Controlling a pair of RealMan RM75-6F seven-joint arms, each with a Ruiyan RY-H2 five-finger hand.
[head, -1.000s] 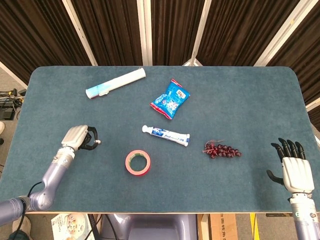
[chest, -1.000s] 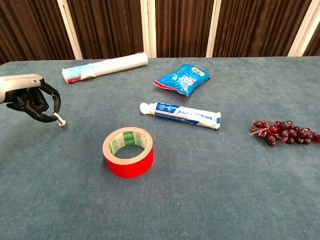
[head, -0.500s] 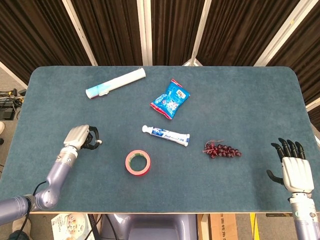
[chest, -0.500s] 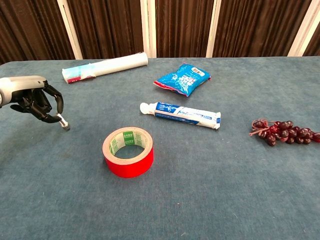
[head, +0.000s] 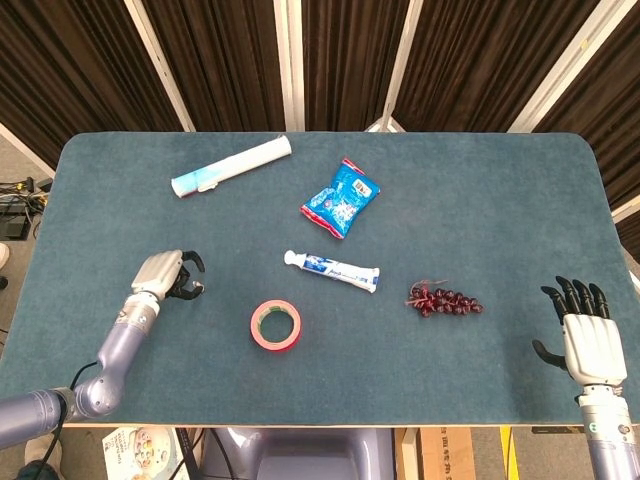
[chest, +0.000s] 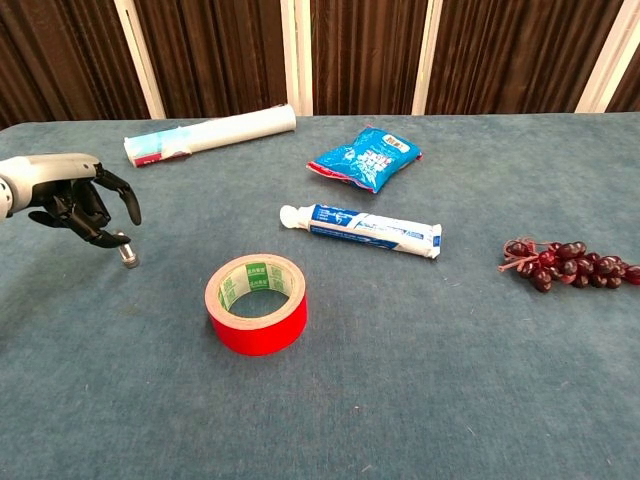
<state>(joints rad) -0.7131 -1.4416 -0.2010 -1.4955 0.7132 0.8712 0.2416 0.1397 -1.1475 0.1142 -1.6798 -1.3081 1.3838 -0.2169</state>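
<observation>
Right hand (head: 586, 340) out of chest view frame. Left hand (chest: 72, 195): small metal piece (chest: 128, 258) at fingertips, identity too small to tell.

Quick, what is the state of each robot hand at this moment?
Left robot hand: fingers partly curled, holding a small metal piece, a fingertip down near the table.
Right robot hand: open, fingers apart, holding nothing.
</observation>
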